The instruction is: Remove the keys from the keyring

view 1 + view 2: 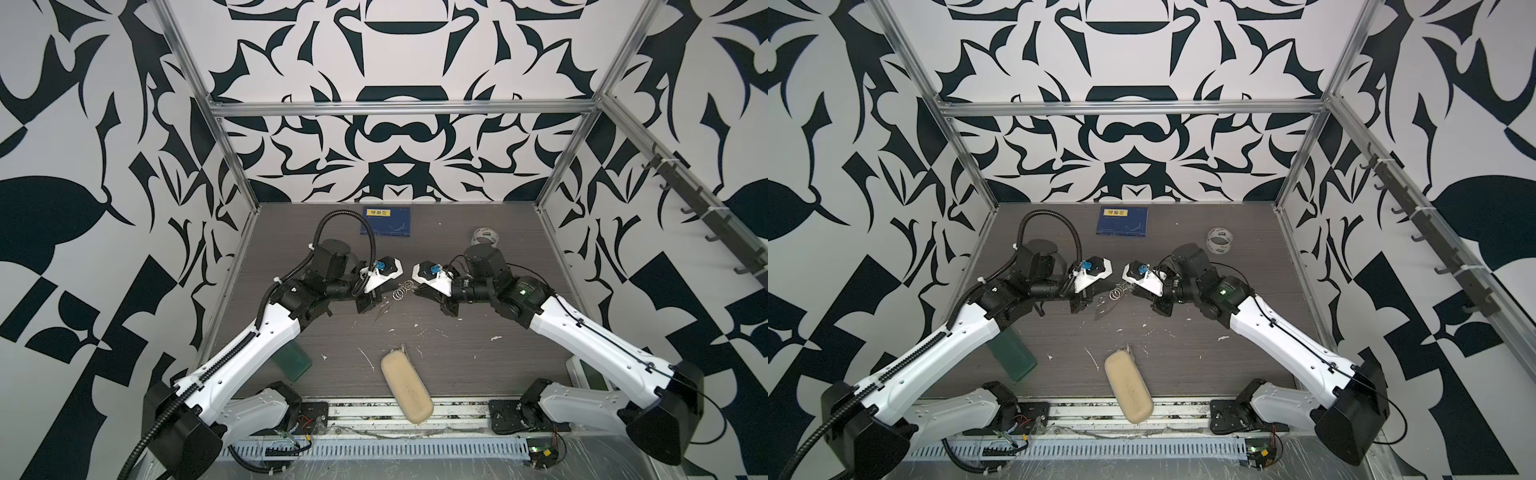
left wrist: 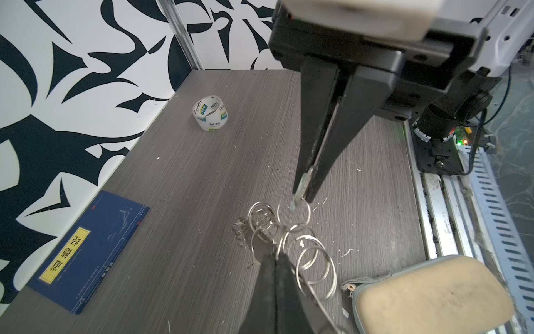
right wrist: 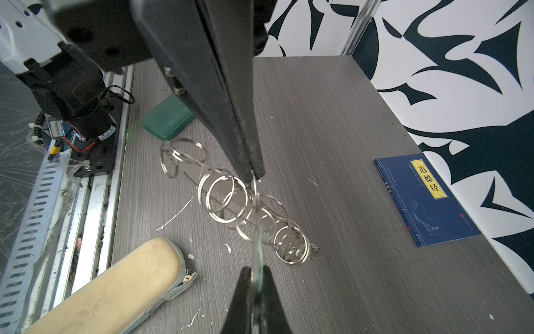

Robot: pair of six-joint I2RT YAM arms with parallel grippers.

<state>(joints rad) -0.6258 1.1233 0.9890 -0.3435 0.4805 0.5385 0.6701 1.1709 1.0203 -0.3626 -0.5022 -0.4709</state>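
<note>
The left pincer (image 2: 274, 256) is pinched tight on the keyring (image 3: 225, 199) — shiny rings dangle below its tips. The right pincer (image 3: 255, 276) squeezes the key (image 3: 258, 248) — its end pokes through one ring.

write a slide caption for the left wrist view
Left end effector pinches a ring of the keyring while the right end effector grips a key on it.

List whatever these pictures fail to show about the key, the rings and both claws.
- key: edge-on in right wrist view, pinched in shut right claw; shape unreadable.
- keyring: too small in both top views; rings overlap, count unclear.
- left claw: body cut off by left wrist view's edge.
- green box: partly under the left arm in both top views.
</note>
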